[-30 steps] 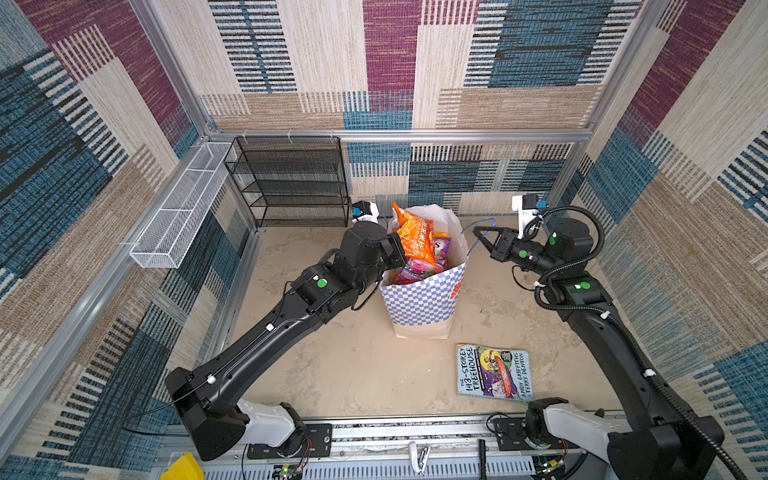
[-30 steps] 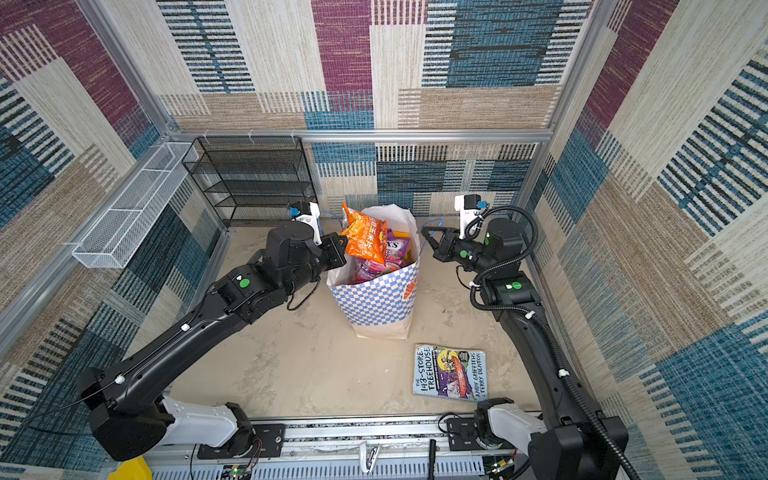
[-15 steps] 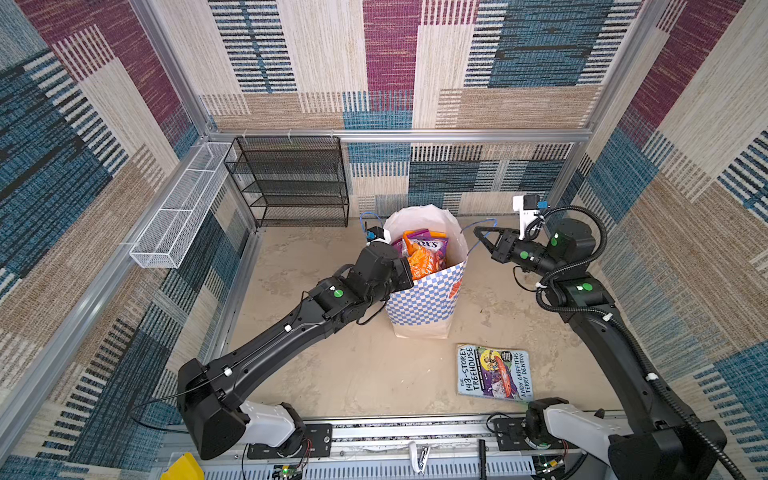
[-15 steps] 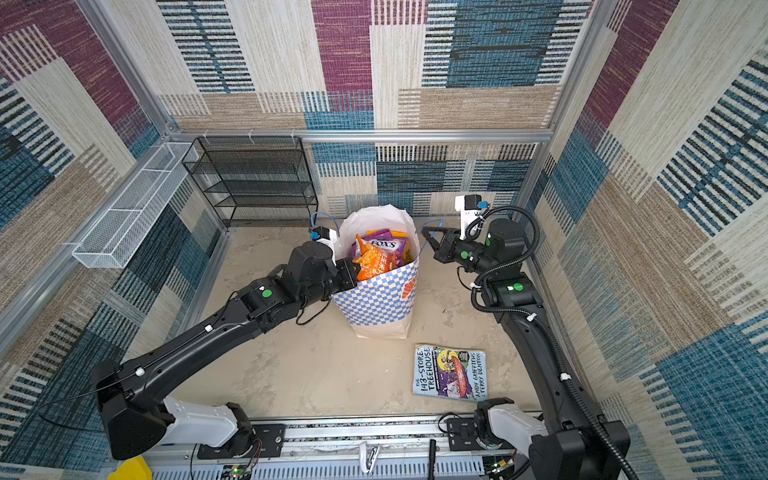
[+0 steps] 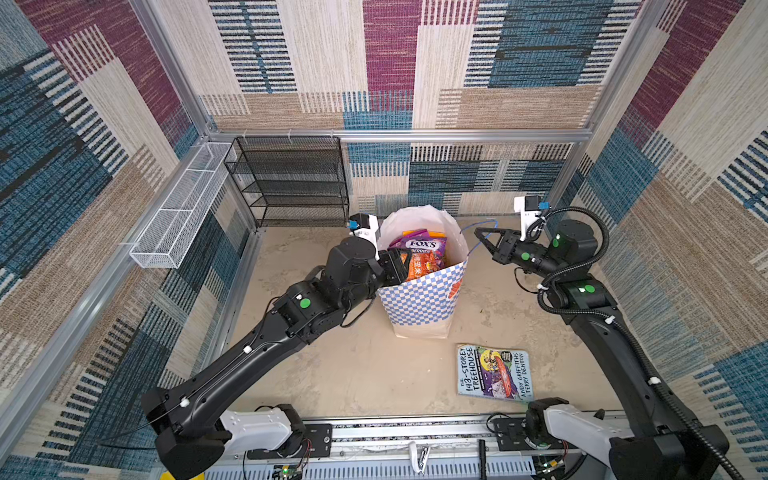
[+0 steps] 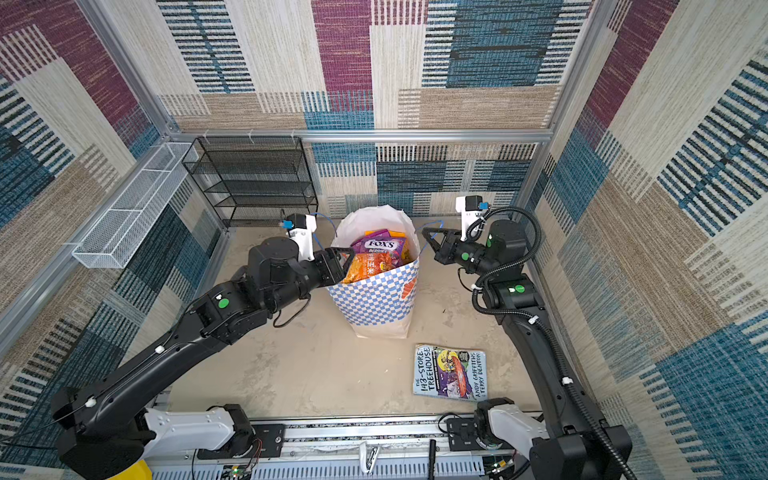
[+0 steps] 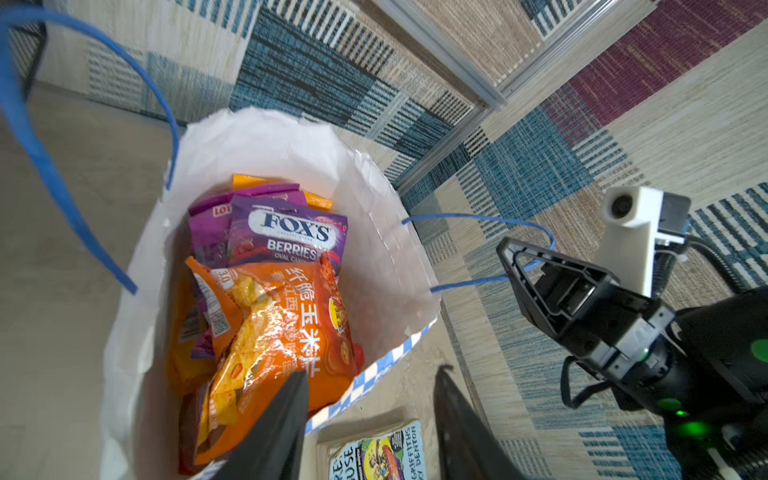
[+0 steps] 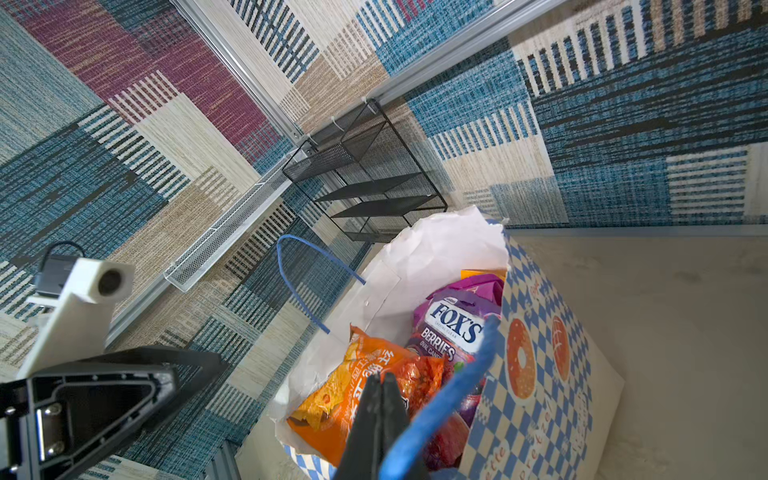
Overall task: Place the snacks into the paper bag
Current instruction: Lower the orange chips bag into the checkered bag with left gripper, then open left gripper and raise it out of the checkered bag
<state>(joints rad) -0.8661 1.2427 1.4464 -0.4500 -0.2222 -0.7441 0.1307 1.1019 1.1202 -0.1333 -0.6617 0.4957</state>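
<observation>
Releasing the orange chip packet [image 7: 282, 328] into the paper bag [image 5: 419, 299] among other snacks [image 7: 291, 232], the left gripper [image 7: 374, 374] stands partly open over it while the right gripper [image 7: 505, 249] pinches the blue handle [image 7: 478, 218]; next, the left should probably lift clear without snagging the rim.

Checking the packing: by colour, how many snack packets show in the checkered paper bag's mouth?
Orange: 1, the glossy chips packet
Purple: 2, the glossy Fox's packet and the purple packet behind it
Yellow-orange: 1, the packet edge at the back
Total: 4 in the blue-and-white checkered paper bag; deeper ones are too hidden to count.
</observation>
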